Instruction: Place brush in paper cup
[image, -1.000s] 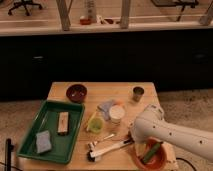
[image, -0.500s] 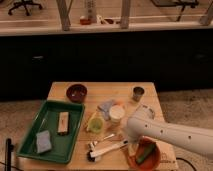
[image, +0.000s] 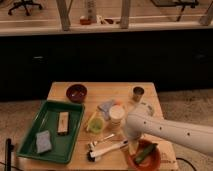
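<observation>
The brush (image: 107, 149) lies flat near the table's front edge, its white handle pointing right and its black head at the left end. The paper cup (image: 116, 113) stands upright at the table's middle, a short way behind the brush. My white arm (image: 160, 131) reaches in from the right, and its rounded front end sits just right of the cup and above the handle's right tip. The gripper hangs under that front end, hidden from this view, open and holding nothing that I can see.
A lime-green cup (image: 96, 125) stands left of the paper cup, and a small silver fork (image: 101, 140) lies behind the brush. A dark metal cup (image: 138, 93) and a dark bowl (image: 76, 92) sit at the back. An orange bowl (image: 142, 157) is front right, a green tray (image: 30, 145) at left.
My arm has moved only a little to the left, staying beside the paper cup and the brush handle. The orange bowl has moved a little to the left; the other objects have not moved.
</observation>
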